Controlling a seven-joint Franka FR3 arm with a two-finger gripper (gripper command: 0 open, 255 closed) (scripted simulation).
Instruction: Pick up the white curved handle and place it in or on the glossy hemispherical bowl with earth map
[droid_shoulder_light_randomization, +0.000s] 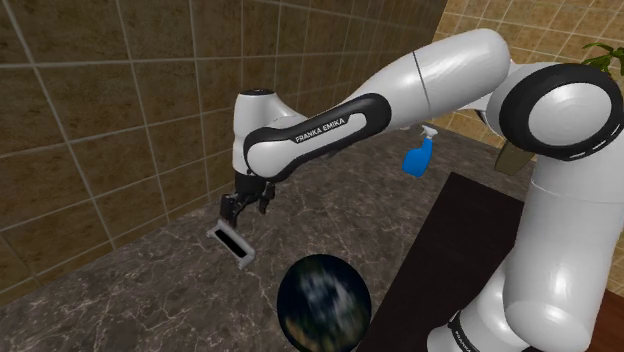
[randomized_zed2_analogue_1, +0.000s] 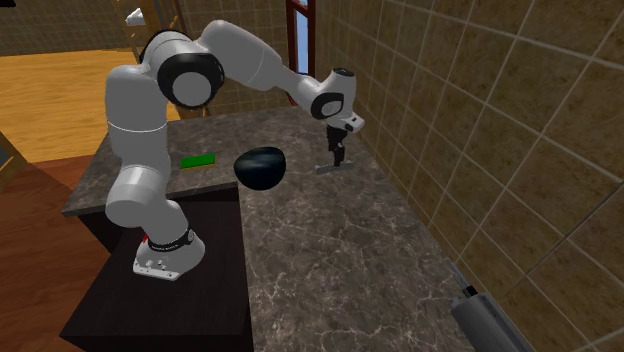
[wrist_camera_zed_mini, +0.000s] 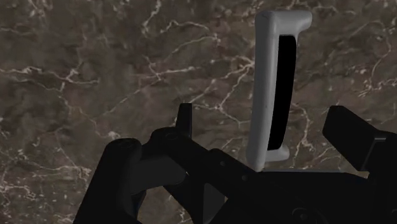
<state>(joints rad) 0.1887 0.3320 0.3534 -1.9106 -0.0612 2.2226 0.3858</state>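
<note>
While the white handle (droid_shoulder_light_randomization: 232, 243) lies on the marble desk (droid_shoulder_light_randomization: 150, 290) at the shoulder view's left, the gripper (droid_shoulder_light_randomization: 247, 208) hangs just above it, its fingers (wrist_camera_zed_mini: 354, 137) wide apart and straddling it without touching. Reaching seems the step in hand. The next move calls for lowering and closing. Further right waits the earth-map bowl (droid_shoulder_light_randomization: 322, 305).

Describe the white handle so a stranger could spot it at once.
Start at the dark marble counter by the tiled wall. Beside the dark globe-patterned bowl, just under the black gripper, is the handle. It is a pale, elongated loop with a dark slot, unlike the round bowl or the blue spray bottle.
</note>
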